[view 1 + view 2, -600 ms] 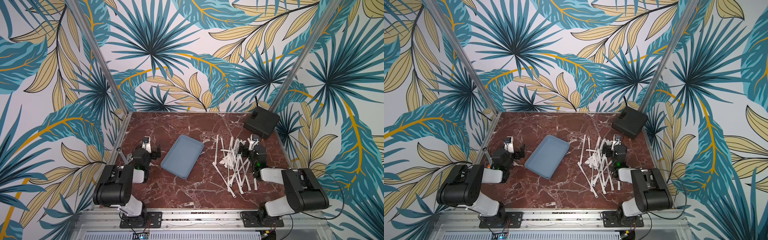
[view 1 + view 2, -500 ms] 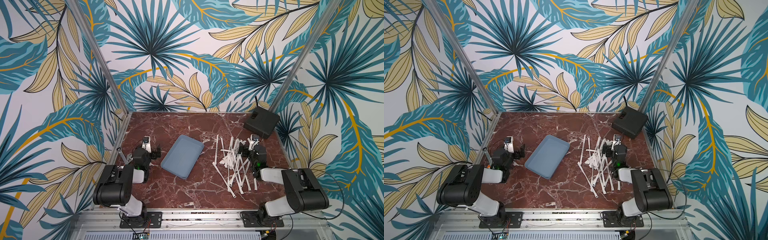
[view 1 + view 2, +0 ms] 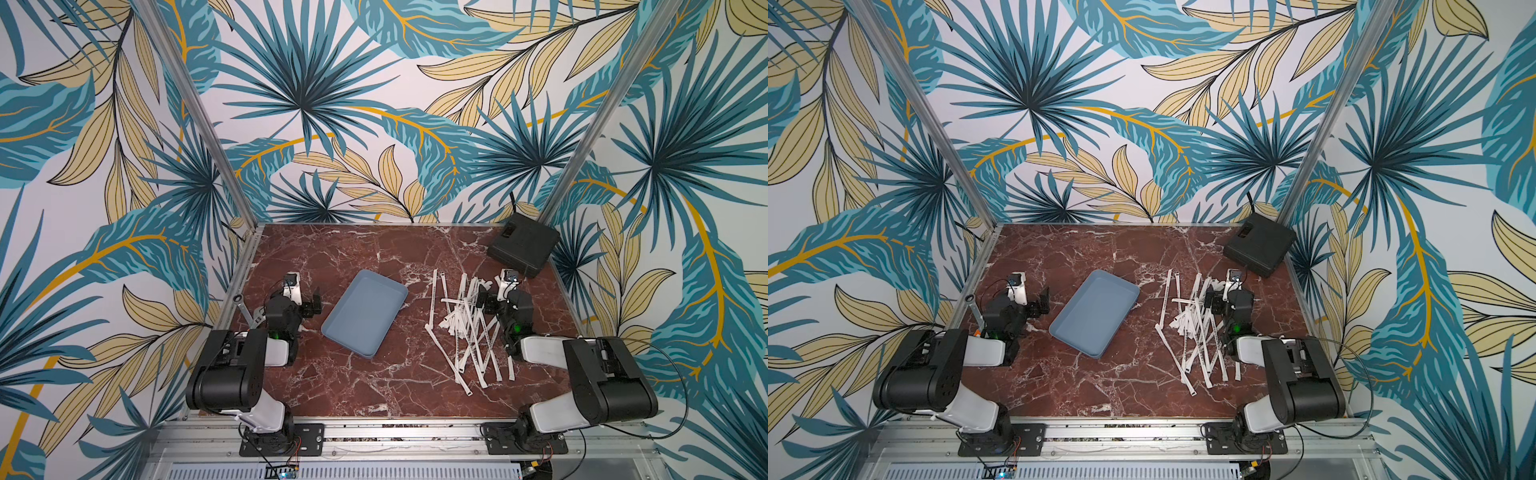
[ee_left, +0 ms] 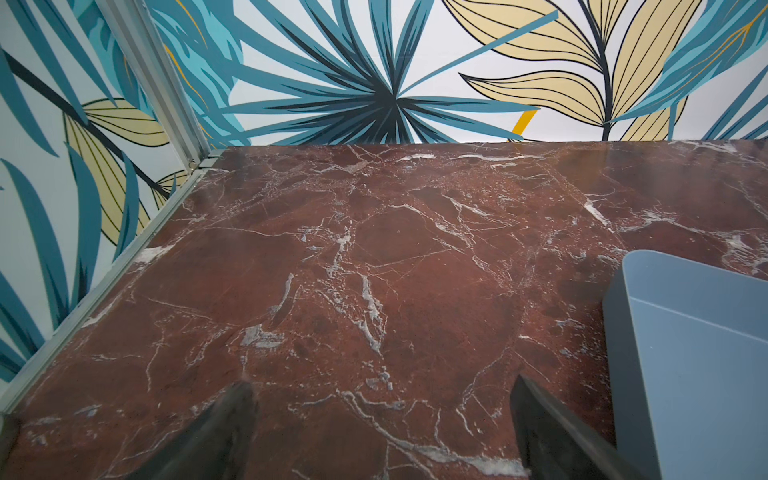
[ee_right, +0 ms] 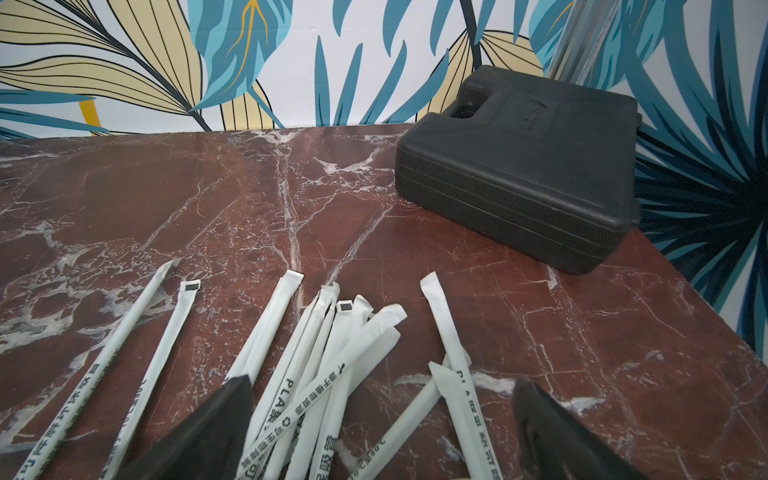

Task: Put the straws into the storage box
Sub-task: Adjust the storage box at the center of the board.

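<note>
A black case [image 3: 523, 244] sits in the far right corner; metal wrenches [image 3: 244, 310] lie at the left edge.

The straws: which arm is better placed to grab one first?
Right. The right end effector hangs open over the straws; the left end effector sits beside the storage box, away from them.

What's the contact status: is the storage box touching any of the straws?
Apart. In both top views a strip of bare marble tabletop separates the storage box from the nearest of the straws; none lies against its rim.

Paper-wrapped straws [image 5: 320, 357], matt plastic storage box [image 3: 365, 311]
</note>
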`<state>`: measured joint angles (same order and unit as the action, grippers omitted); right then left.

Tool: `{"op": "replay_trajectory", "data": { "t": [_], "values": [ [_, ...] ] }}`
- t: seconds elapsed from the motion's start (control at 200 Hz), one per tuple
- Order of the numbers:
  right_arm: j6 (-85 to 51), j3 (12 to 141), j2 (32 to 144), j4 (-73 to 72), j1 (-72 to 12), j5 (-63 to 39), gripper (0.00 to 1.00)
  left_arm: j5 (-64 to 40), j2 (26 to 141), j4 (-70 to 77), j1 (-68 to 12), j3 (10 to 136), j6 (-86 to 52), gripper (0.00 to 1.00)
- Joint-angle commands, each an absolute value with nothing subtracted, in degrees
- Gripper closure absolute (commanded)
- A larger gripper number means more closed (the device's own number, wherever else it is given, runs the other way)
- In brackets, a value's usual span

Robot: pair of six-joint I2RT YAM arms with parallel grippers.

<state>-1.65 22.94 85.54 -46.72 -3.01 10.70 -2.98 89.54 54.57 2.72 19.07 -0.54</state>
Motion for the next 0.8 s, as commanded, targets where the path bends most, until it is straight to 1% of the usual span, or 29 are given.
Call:
{"op": "replay_trajectory", "data": {
  "t": [0.0,0.225,0.29,0.346,0.406,0.461,0.531,0.661,0.701,0.756,0.776,0.796],
  "values": [
    [-1.12,23.68,86.19,-48.21,-3.18,11.17,0.0,-1.63,89.78,54.93,2.97,21.62,-1.24,0.0],
    [-1.23,23.91,86.14,-47.88,-3.02,10.56,0.0,-1.63,89.81,54.96,2.99,21.58,-1.19,0.0],
    [-1.06,23.56,85.88,-48.17,-2.99,10.76,0.01,-4.31,89.1,57.95,2.46,19.83,0.3,0.0],
    [0.05,23.83,85.05,-48.45,-3.2,10.68,0.01,-0.22,86.96,59.3,0.29,18.24,1.66,0.0],
    [-0.21,26.76,80.13,-38.47,-3.59,11.5,0.01,6.97,82.57,56.89,-2.13,17.58,2.0,0.0],
    [-3.12,31.66,75.7,-24.6,-3.74,13.62,0.0,12.84,77.23,51.01,-4.53,18.17,2.07,0.0],
    [-7.04,37.15,71.53,-10.66,-4.09,17.17,0.01,18.42,70.57,44.41,-6.97,18.82,0.76,0.0],
    [-17.5,45.99,66.31,11.47,-5.72,25.25,0.01,27.24,59.46,24.01,-8.96,23.18,-6.56,0.0],
    [-21.04,48.1,65.31,18.61,-5.87,24.69,0.0,28.56,56.96,17.26,-9.13,24.93,-8.84,0.0],
    [-28.69,49.06,64.09,21.26,-5.8,24.09,0.01,29.67,54.27,9.32,-9.15,27.97,-12.92,0.0],
    [-30.8,49.43,63.77,23.3,-5.55,22.38,0.0,29.75,53.58,5.91,-9.14,29.48,-14.66,0.0],
    [-29.87,49.73,63.58,23.62,-5.05,18.58,0.01,29.49,52.96,2.45,-9.12,31.12,-16.64,0.0]
  ]
}}
